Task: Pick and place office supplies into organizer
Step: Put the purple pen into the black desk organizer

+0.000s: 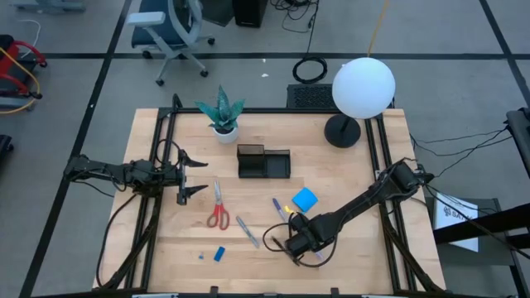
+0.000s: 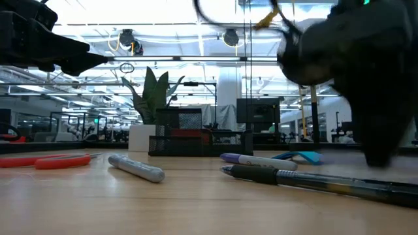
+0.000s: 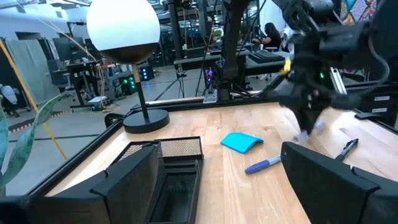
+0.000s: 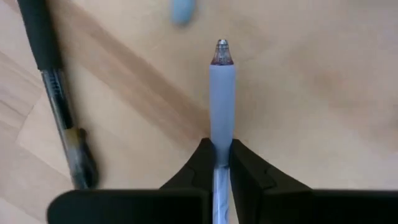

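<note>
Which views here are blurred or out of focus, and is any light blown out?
Low view: the right gripper is a dark blur near the lens, and ceiling lights glare white. Left wrist view: the lamp globe is blown out. Right wrist view: the pale pen between the fingers is sharp; the blue object beyond it is soft.

wooden table (image 1: 348, 182) on a black frame, standing on grey floor (image 1: 74, 91) crossed by dark lines. blue office chair (image 1: 170, 29) at 11 o'clock from the table; coiled black cable (image 1: 310, 69) at 12 o'clock on the floor. white globe lamp (image 1: 363, 87) at the table's 1 o'clock corner. low view: open lab hall, ceiling strip lights (image 2: 163, 29), dark racks and monitors (image 2: 258, 111) behind.
</note>
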Motion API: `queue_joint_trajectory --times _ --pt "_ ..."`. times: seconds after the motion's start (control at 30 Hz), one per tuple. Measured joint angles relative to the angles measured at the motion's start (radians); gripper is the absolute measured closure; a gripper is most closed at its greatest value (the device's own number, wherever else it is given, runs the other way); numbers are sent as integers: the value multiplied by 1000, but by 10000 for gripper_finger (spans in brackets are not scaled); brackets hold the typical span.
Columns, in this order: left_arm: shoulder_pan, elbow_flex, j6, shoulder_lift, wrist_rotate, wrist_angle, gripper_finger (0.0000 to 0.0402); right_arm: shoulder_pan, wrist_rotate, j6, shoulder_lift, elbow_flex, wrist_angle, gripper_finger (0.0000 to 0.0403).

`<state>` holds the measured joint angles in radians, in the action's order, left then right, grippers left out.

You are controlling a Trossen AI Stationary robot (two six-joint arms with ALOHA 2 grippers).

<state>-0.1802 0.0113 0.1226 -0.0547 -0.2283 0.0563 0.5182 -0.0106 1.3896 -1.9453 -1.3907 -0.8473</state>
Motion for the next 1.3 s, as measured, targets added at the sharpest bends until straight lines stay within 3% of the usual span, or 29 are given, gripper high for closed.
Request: queue_joint_trajectory --times 0.27,0.57,0.87,1.0,1.13,1.3 --pt "0 0 0 0 0 0 55 0 -178 -101 130 -3 -10 384" --pt "0 0 0 0 0 0 55 -7 -624 -441 170 -5 47 385" --pt "0 0 0 0 0 0 55 -30 -751 -749 169 0 258 385" --pt "0 0 0 0 0 0 55 -41 -829 -905 188 92 449 385" --pt "0 0 0 0 0 1 55 -85 -785 -1058 243 277 813 385" --pt "0 0 0 -4 0 1 55 -170 -556 -1208 337 528 1342 385"
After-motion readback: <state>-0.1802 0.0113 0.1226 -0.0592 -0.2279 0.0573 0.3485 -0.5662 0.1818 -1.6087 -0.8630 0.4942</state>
